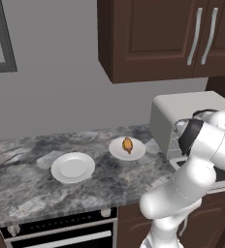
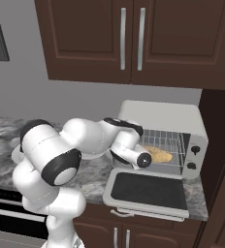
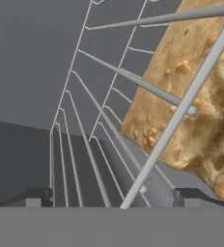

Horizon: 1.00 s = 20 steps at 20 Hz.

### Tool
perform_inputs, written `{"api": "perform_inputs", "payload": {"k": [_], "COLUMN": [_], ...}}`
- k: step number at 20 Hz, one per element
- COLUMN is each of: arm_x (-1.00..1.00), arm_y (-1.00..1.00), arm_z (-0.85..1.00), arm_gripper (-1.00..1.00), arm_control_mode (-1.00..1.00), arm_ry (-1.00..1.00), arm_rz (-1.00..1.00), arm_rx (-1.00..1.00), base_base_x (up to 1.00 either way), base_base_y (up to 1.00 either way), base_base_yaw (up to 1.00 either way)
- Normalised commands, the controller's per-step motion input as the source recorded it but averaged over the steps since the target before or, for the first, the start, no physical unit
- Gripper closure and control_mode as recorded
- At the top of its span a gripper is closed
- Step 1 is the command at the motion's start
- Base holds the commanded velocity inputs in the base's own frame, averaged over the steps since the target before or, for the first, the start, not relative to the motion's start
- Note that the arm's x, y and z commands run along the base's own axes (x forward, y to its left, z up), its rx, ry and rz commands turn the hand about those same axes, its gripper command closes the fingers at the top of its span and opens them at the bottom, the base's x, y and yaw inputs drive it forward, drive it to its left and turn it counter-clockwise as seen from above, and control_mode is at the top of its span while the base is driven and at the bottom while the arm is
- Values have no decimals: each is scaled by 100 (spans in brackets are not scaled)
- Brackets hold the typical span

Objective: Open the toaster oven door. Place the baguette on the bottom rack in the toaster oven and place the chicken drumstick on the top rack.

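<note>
Baguette [image 2: 159,154] seen lying on the bottom rack [image 2: 168,160] inside the toaster oven [image 2: 163,117]; pincer [image 3: 111,197] tips stand apart, nothing held.
Toaster oven door [image 2: 148,190] is folded down flat in front of the oven, over the bench [image 1: 32,181] edge. Pincer is placed at the oven mouth, just beside the baguette. Chicken drumstick [image 1: 127,145] is noted on a white plate [image 1: 118,151] left of the oven; a second white plate [image 1: 73,167] sits farther left.

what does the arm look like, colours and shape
The arm is made of glossy white, rounded, tube-like links with dark grey to black bands at the joints, the largest a black ring on the bulbous elbow in the right base view. Its wrist ends in a white cylinder with a dark cap. The fingers are small, dark and blocky. No cables show.
</note>
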Motion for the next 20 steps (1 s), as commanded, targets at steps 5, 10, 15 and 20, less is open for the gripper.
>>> {"api": "perform_inputs", "payload": {"k": [5, 10, 15, 20], "arm_x": [29, 4, -3, -18], "arm_y": [1, 0, 3, 5], "arm_z": [16, 1, 0, -2], "arm_gripper": [100, 100, 100, 100], "arm_control_mode": [-100, -100, -100, -100], "arm_ry": [0, 0, 1, 11], "arm_rz": [0, 0, 0, 0], "arm_rx": [1, 1, 1, 0], "base_base_x": [0, 0, 0, 0], "base_base_y": [0, 0, 0, 0], "base_base_yaw": [0, 0, 0, 0]}}
